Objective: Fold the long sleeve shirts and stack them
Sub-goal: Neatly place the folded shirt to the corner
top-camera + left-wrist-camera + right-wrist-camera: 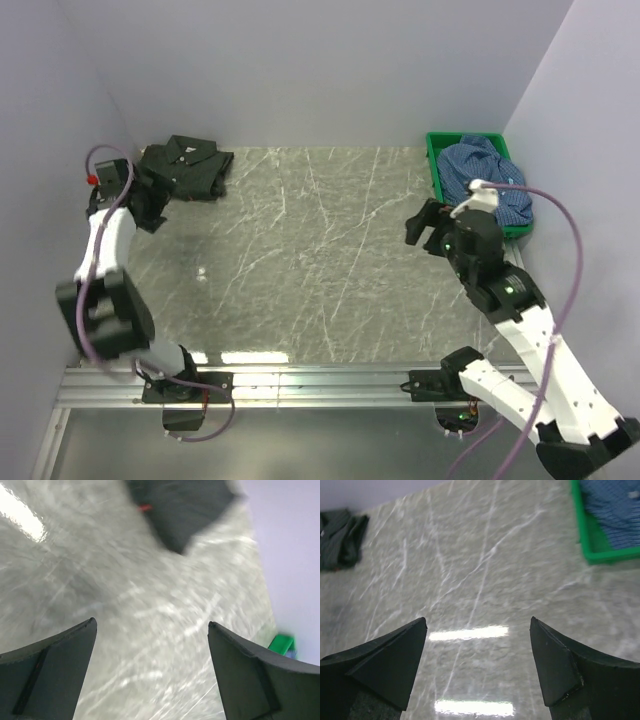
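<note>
Spread and empty at right claw [479,620], hovering over table [320,235] near green crate [434,165]. Spread too at left claw [151,624], beside folded black shirt [188,165]. Probably next: pinch high fold of blue shirt [485,180] bunched in crate, lift clear of rim, lay flat.

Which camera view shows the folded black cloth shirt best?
Top external: the folded black cloth shirt lies whole and sharp near the far left corner, collar showing. Left wrist catches a blurred part with a red label; right wrist shows it small, cut by the frame edge.
</note>
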You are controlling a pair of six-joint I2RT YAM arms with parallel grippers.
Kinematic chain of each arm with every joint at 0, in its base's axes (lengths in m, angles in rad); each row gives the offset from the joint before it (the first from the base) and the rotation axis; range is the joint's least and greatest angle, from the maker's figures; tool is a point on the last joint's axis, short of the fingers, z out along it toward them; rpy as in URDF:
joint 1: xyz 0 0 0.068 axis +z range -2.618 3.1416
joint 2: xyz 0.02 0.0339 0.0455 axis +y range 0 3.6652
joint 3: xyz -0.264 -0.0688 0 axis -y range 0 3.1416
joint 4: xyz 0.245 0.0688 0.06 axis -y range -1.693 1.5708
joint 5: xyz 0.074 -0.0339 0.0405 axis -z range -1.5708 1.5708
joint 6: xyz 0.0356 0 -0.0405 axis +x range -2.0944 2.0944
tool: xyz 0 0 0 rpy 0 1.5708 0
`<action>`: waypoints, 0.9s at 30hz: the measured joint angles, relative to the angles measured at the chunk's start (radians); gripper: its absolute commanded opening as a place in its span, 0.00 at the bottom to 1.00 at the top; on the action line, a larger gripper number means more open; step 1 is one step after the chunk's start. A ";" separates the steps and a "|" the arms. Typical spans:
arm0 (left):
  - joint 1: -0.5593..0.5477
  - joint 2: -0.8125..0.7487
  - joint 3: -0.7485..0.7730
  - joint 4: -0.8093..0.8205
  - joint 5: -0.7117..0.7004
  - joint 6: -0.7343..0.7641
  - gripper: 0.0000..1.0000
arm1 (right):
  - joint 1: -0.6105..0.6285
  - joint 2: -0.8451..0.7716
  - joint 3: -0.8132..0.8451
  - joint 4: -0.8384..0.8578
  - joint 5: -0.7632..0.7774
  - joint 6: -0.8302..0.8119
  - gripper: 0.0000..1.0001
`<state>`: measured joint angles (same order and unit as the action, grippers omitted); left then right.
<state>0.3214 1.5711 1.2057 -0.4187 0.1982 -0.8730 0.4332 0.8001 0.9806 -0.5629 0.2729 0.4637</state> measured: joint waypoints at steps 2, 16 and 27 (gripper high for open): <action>-0.014 -0.184 -0.008 -0.060 -0.027 0.071 0.99 | 0.000 -0.041 0.024 -0.050 0.063 0.002 0.93; -0.262 -1.075 -0.069 -0.424 -0.344 0.330 0.99 | -0.002 -0.554 -0.016 -0.125 0.280 -0.050 0.97; -0.300 -1.086 -0.158 -0.518 -0.431 0.350 0.99 | -0.002 -0.694 -0.138 -0.109 0.280 -0.093 0.96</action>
<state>0.0216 0.4847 1.0481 -0.9371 -0.2333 -0.5232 0.4313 0.1066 0.8429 -0.6720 0.5529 0.3706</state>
